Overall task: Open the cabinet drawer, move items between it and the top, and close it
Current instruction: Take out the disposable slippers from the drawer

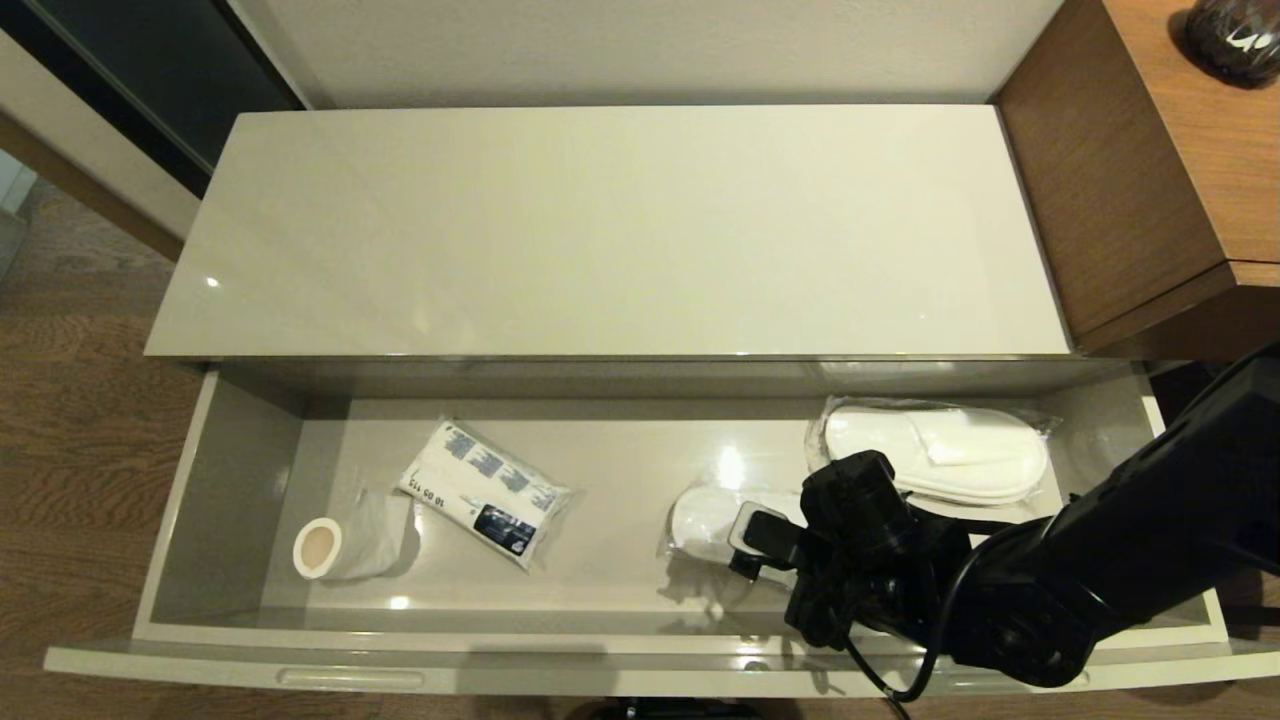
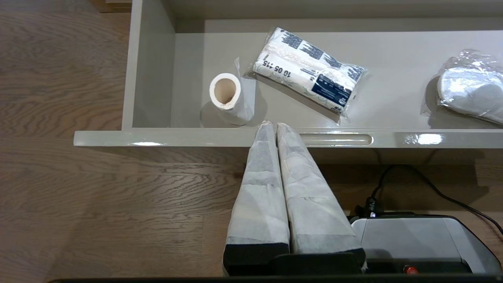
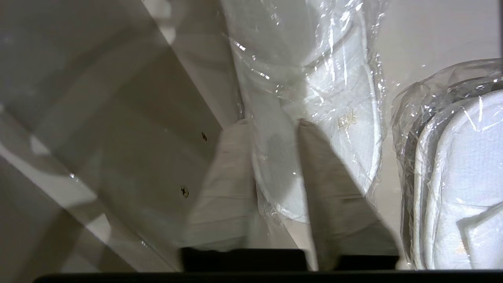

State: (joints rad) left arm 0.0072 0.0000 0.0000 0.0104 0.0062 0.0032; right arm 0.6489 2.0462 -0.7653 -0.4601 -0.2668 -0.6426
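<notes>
The cabinet drawer (image 1: 640,665) stands pulled wide open under the bare glossy top (image 1: 610,230). Inside lie a white printed bundle (image 1: 487,492) towards the left and two plastic-sealed slipper packs towards the right. My right arm (image 1: 870,550) reaches down into the drawer over the nearer slipper pack (image 1: 700,520). My right gripper (image 3: 270,124) is open, its fingers straddling that pack's (image 3: 338,98) rounded end. The other slipper pack (image 1: 935,455) lies behind it. My left gripper (image 2: 274,125) hangs shut and empty outside the drawer front, beside a slot handle (image 2: 336,139).
A paper roll (image 1: 345,545) lies in the drawer's front left corner, close to the bundle. A brown wooden unit (image 1: 1150,180) adjoins the cabinet on the right, with a dark object (image 1: 1235,35) on it. Wood floor surrounds the cabinet. My base and a cable (image 2: 412,243) sit below the drawer.
</notes>
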